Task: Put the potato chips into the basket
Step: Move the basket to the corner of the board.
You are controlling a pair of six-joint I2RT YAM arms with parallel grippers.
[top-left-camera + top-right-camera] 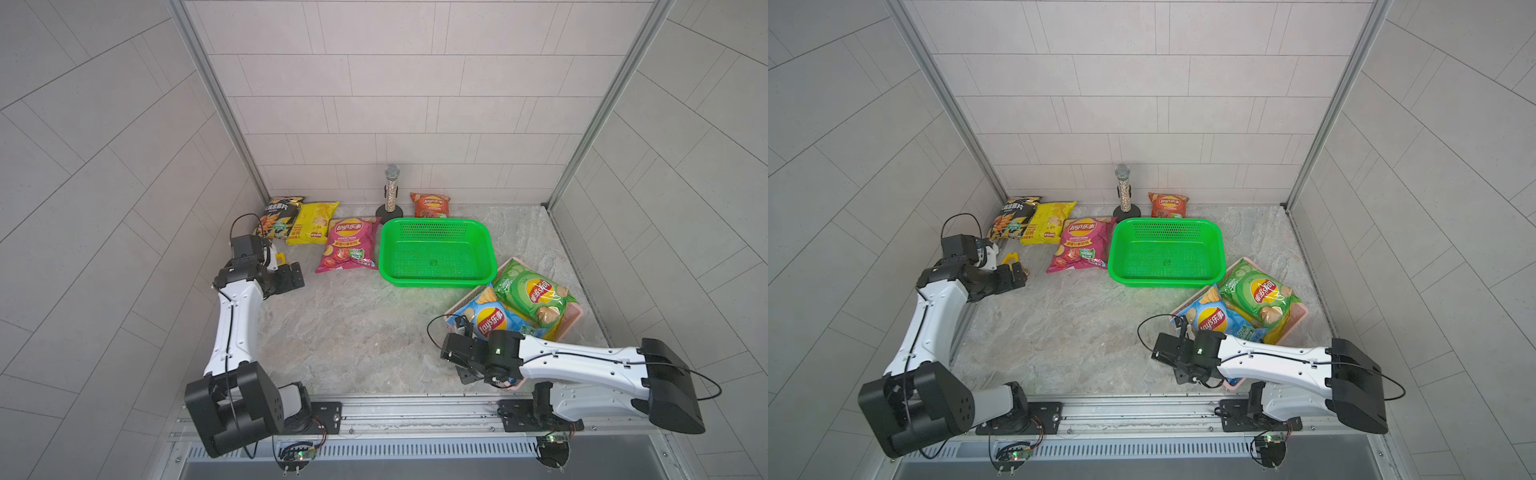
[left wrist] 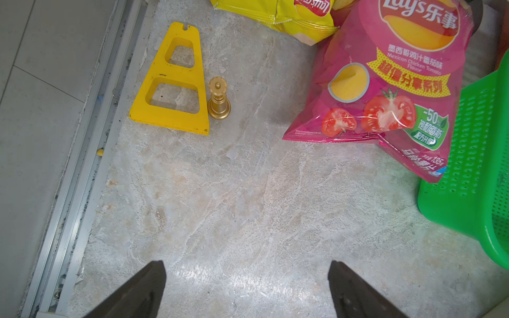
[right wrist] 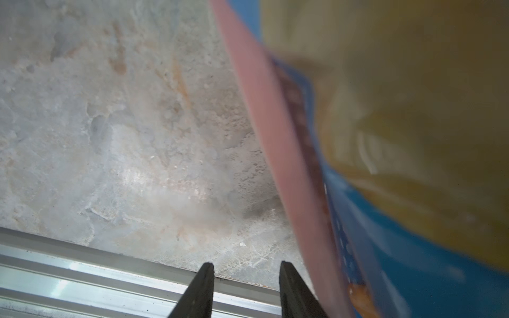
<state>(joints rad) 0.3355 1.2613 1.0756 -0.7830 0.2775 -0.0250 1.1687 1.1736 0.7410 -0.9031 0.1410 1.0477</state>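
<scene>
A green perforated basket (image 1: 436, 253) (image 1: 1167, 253) sits empty at mid-table. Behind and left of it lie potato chips bags: black (image 1: 279, 216), yellow (image 1: 312, 222) and magenta (image 1: 349, 245) (image 2: 385, 82), with a red-orange one (image 1: 430, 204) by the back wall. A green bag (image 1: 532, 295) and a blue bag (image 1: 490, 320) (image 3: 413, 261) rest in a pink tray (image 3: 264, 124) at the front right. My left gripper (image 1: 297, 274) (image 2: 248, 264) is wide open over bare table, left of the magenta bag. My right gripper (image 1: 471, 376) (image 3: 246, 264) hangs beside the pink tray's rim, jaws apart, nothing between them.
A microphone on a round stand (image 1: 390, 195) stands behind the basket. A yellow triangular plastic piece (image 2: 173, 82) and a small gold chess piece (image 2: 219, 99) lie near the left wall. An aluminium rail (image 3: 82, 275) runs along the table's front edge under the right gripper.
</scene>
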